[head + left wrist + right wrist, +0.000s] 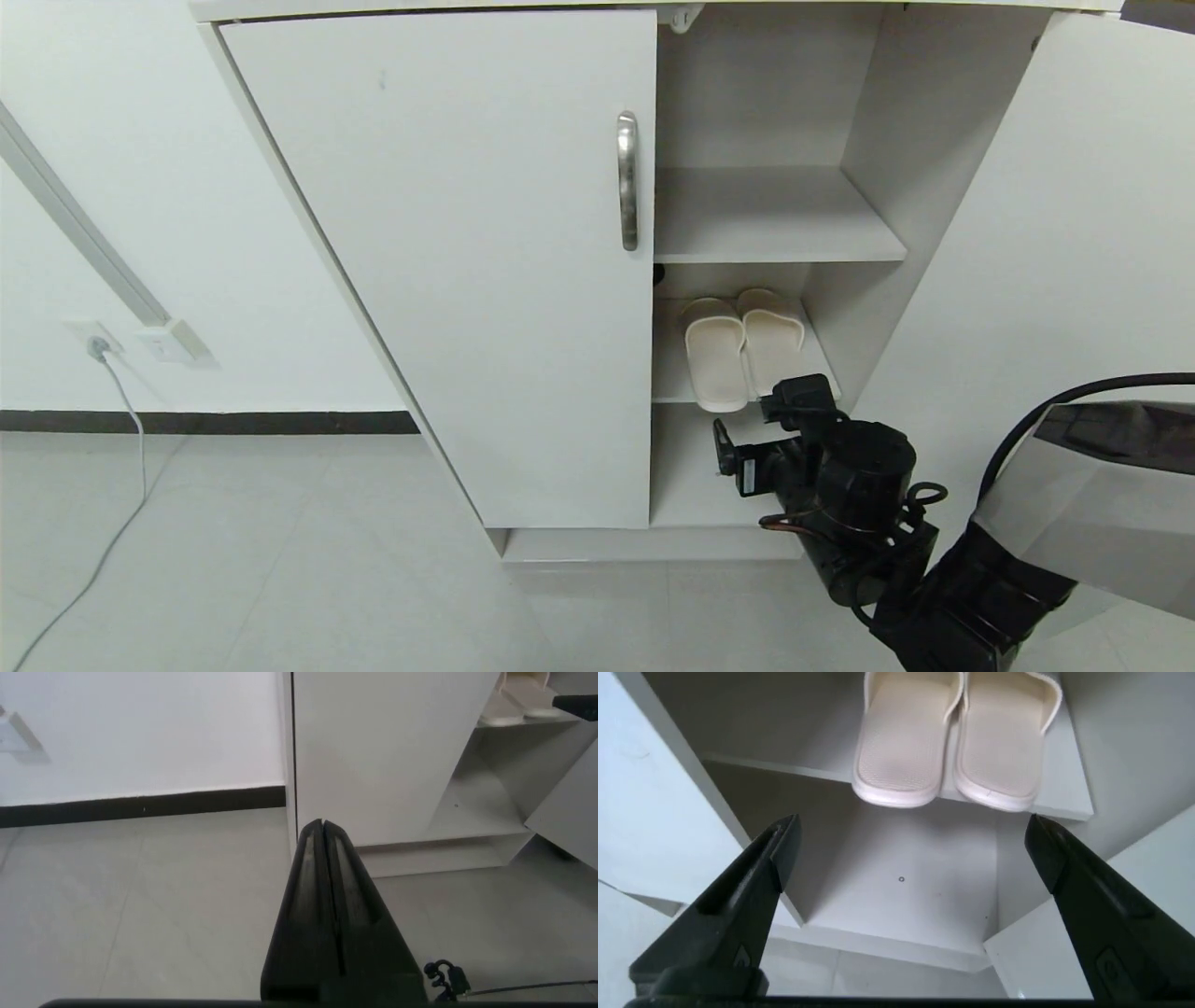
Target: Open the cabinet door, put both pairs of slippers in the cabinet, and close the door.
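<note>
Right gripper (913, 829) empty, fingers apart, just below cream slippers (744, 350) on lower shelf (667, 373), heels overhanging; left gripper (322, 835) closed; risk: rising fingers or shutting door (1055, 233) dislodging the pair.

A white panel cabinet (868, 112) is being shown with its right-hand white door (1055, 233) swung wide open, while the left-hand white door (448, 261), fitted with an upright silver bar handle (627, 182) near its inner edge, is being held shut. One pair of cream rubber slippers (742, 350) is being carried on the lower shelf (666, 369), side by side and touching, toes toward the back, heels at the shelf's front edge, the left heel slightly overhanging it.
</note>
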